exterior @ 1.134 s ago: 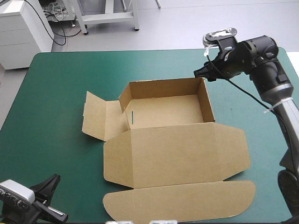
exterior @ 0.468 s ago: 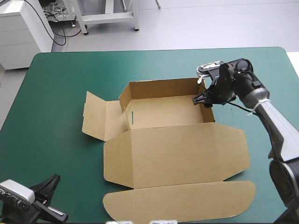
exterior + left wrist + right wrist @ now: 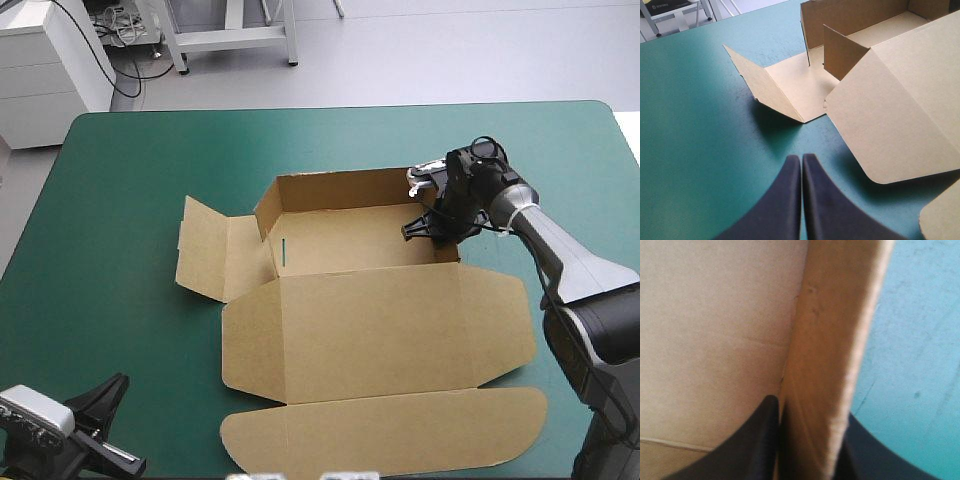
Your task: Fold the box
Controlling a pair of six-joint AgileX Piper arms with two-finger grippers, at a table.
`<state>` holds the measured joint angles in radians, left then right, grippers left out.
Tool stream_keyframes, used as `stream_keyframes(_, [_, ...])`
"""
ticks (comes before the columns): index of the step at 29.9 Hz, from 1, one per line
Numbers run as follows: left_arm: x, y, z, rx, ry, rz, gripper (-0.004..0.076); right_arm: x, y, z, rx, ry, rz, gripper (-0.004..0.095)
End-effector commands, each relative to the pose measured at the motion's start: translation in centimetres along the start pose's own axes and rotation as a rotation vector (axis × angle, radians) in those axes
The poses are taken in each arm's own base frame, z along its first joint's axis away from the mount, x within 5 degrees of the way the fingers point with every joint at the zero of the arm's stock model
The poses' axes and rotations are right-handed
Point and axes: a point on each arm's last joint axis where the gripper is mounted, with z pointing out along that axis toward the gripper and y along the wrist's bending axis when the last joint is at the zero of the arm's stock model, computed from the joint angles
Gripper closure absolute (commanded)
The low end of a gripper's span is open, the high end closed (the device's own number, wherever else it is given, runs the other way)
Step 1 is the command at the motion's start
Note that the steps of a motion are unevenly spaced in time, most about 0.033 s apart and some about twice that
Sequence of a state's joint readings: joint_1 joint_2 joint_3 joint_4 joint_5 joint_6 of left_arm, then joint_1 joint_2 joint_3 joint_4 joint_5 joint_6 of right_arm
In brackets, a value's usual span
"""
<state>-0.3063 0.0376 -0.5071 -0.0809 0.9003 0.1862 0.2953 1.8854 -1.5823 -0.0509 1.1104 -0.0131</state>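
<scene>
The box (image 3: 370, 335) appears light, stiff board; right gripper (image 3: 428, 229) jaws are closing around its right wall. Left gripper (image 3: 801, 160) jaws closed, empty.

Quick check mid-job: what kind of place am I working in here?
Probably a robotics lab bench: teal-green covered table, cut brown cardboard box, white drawer cabinet beyond it.

We see the box (image 3: 370, 330) as plain brown board, matt and smooth, with small dents on the wall at the right claw (image 3: 810, 407). The counter (image 3: 120, 170) wears a matt teal-green cover, faintly scuffed and speckled. The left claw (image 3: 801, 159) looks like smooth black plastic, softly sheened.
</scene>
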Motion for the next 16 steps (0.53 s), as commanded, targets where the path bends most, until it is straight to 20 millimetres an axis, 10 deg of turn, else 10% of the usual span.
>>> stream_keyframes(1, [-1.3, 0.1, -0.2, -0.005, -0.080, -0.017, 0.0731, -0.4, -0.3, -3.1, 0.012, -0.106, 0.005, 0.0934])
stream_keyframes(8, [-1.3, 0.1, -0.2, -0.005, -0.080, -0.021, 0.0731, -0.4, -0.5, -5.0, 0.030, -0.094, 0.020, 0.0930])
stream_keyframes(16, [-1.3, 0.1, -0.2, -0.004, -0.077, -0.020, 0.0531, 1.2, -0.9, -13.5, 0.038, -0.317, 0.032, 0.0930])
